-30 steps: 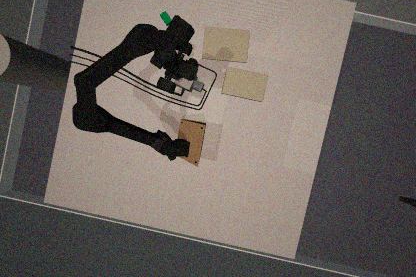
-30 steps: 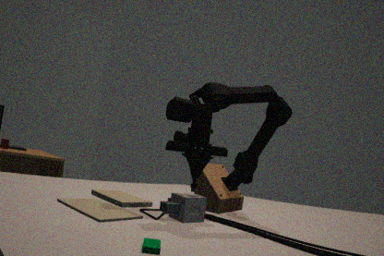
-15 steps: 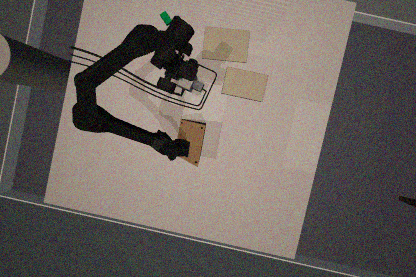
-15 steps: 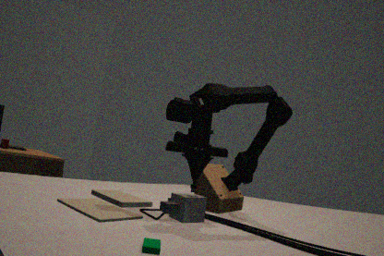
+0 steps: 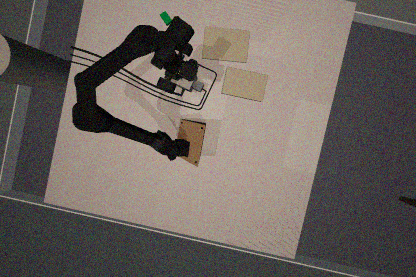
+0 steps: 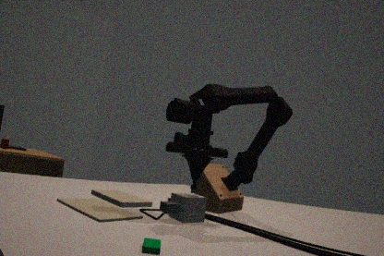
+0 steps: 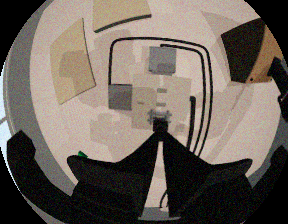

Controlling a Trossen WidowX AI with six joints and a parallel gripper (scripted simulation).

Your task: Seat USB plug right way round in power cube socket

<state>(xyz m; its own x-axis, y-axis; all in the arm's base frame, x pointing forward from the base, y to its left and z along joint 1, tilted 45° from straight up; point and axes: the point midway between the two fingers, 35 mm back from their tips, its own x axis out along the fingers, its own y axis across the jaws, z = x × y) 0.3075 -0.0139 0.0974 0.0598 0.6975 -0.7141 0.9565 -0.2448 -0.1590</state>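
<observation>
Plug [image 7: 167, 116]: pinched in your claw [image 5: 176, 71] [image 6: 194, 189] [image 7: 160, 136], over the cube [image 5: 185, 84] [image 6: 192, 211] [image 7: 141, 119]; seating, you cannot tell.
Handling: likely light, stiff, slick.
Hold: grip the housing's flat sides, sparing the metal.

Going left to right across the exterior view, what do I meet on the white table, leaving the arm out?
Larger-looking flat tan panel, green block, gray power cube, wooden wedge-shaped block. The second tan panel overlaps the first in sideways span, so I leave it out.
</observation>
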